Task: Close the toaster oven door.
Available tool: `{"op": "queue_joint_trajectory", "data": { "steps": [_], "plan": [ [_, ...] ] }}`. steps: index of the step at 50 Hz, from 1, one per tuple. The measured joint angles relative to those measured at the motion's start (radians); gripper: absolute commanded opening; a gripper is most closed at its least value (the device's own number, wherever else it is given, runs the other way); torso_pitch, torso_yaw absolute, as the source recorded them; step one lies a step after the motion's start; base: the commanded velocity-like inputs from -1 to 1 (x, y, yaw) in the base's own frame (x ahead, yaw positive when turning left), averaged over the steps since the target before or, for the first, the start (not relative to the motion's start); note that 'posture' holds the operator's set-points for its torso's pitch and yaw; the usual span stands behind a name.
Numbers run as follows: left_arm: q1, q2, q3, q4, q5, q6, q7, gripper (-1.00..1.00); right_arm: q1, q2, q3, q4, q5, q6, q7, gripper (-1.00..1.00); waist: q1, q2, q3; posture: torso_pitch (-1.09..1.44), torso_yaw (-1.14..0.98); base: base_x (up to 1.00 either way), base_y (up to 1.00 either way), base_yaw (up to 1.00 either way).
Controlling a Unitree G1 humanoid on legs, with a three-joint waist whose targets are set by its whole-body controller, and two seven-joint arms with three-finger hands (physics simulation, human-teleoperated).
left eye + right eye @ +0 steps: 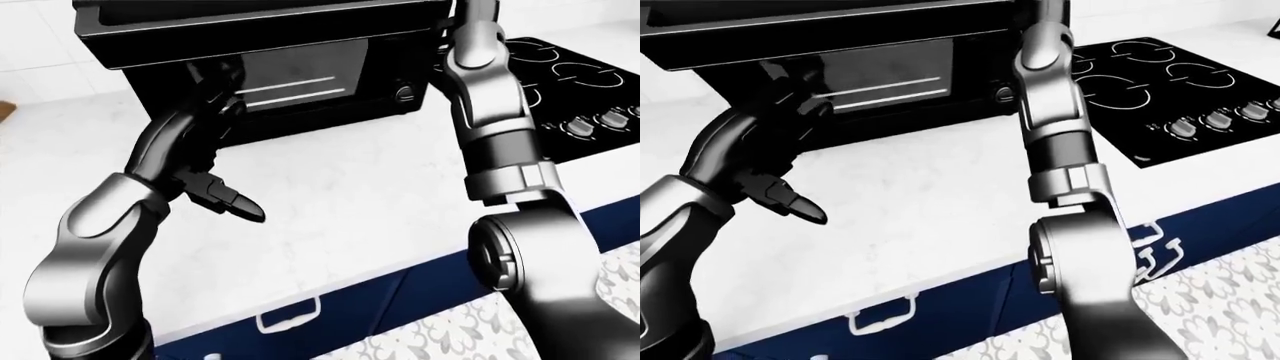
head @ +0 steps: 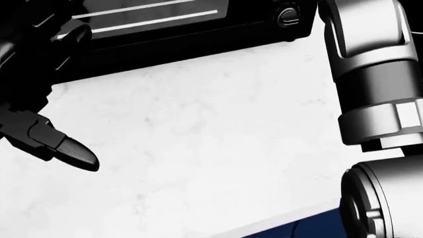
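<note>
I see the toaster oven (image 1: pixel 265 56) at the far side of the white bench (image 1: pixel 350 202), door seemingly upright and nearly shut, my left hand (image 1: pixel 205 124) spread open in front of it, right hand out of view at the top, its arm reaching up at the oven's right end.

I see a white marble counter (image 1: pixel 340 195) with a black cooktop (image 1: pixel 1160 90) set into it at right, knobs (image 1: pixel 1220 118) along its near edge. Below are navy drawers (image 1: pixel 970 307) with white handles (image 1: pixel 878 319) and a patterned floor (image 1: pixel 1230 300).
</note>
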Motion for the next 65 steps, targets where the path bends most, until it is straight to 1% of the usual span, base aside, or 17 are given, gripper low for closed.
{"op": "queue_joint_trajectory", "data": {
  "steps": [8,13,38,44,48,57,65],
  "plan": [
    [-0.014,0.009,0.008,0.015,0.001,-0.011,0.003,1.0,-0.016,-0.01,-0.002,0.037,0.001,-0.012,-0.041,1.0,0.005,-0.001,-0.001,0.0,0.0,0.0,0.0,0.0],
    [-0.028,0.018,0.002,0.037,-0.001,-0.019,-0.002,1.0,-0.021,-0.015,-0.003,0.044,0.001,-0.013,-0.051,1.0,0.007,-0.001,0.0,0.0,0.0,0.0,0.0,0.0],
    [-0.112,0.064,-0.02,0.161,0.008,-0.033,-0.033,1.0,-0.025,-0.021,-0.006,0.031,-0.001,-0.015,-0.063,1.0,0.006,0.003,0.0,0.0,0.0,0.0,0.0,0.0],
    [-0.155,0.073,-0.031,0.206,0.02,-0.02,-0.04,1.0,-0.029,-0.022,-0.006,0.026,0.001,-0.028,-0.064,1.0,0.004,0.002,-0.001,0.0,0.0,0.0,0.0,0.0],
    [-0.177,0.083,-0.029,0.217,0.024,-0.011,-0.047,1.0,-0.029,-0.023,-0.006,0.028,0.0,-0.033,-0.067,1.0,0.002,0.002,-0.003,0.0,0.0,0.0,0.0,0.0],
    [-0.2,0.089,-0.034,0.232,0.034,-0.015,-0.062,1.0,-0.03,-0.025,-0.007,0.036,-0.001,-0.032,-0.072,1.0,0.0,0.005,-0.002,0.0,0.0,0.0,0.0,0.0],
    [-0.228,0.092,-0.043,0.263,0.042,-0.016,-0.076,1.0,-0.006,-0.03,-0.012,0.018,0.005,-0.02,-0.076,1.0,0.001,0.003,-0.003,0.0,0.0,0.0,0.0,0.0]
  ]
}}
